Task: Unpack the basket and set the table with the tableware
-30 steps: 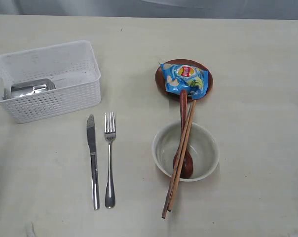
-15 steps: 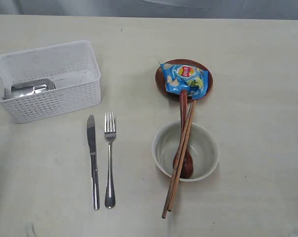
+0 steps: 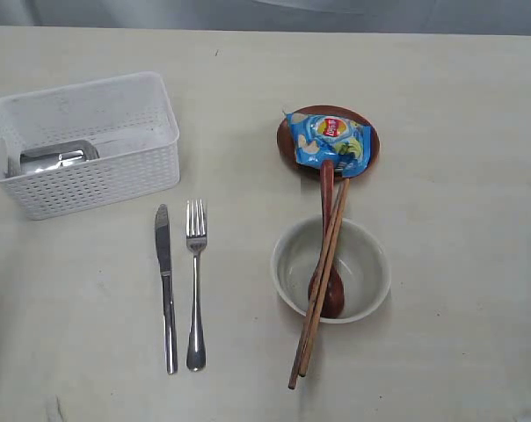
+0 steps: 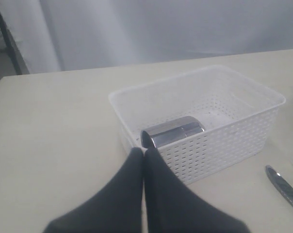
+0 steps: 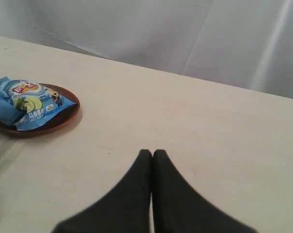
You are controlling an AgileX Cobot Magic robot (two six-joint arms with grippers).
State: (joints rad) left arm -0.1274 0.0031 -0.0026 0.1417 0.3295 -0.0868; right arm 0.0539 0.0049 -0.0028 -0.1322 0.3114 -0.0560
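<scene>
The white basket (image 3: 116, 167) (image 4: 234, 141) stands at the left of the table (image 3: 248, 79), and a steel cup (image 3: 53, 157) (image 4: 178, 130) lies on its side inside. In front of it a knife (image 3: 165, 281) and fork (image 3: 195, 281) lie side by side. A pale bowl (image 3: 371, 272) holds a brown wooden spoon (image 3: 327, 290) and chopsticks (image 3: 316, 308). Behind it a brown plate (image 3: 285, 141) (image 5: 64, 119) carries a blue chip bag (image 3: 329, 141) (image 5: 20, 102). My left gripper (image 4: 144, 153) is shut and empty, just short of the basket. The right gripper (image 5: 152, 154) is shut and empty over bare table.
The table's far edge (image 3: 265, 31) meets a grey curtain behind. The knife tip (image 4: 282, 184) shows beside the basket in the left wrist view. Neither arm appears in the exterior view.
</scene>
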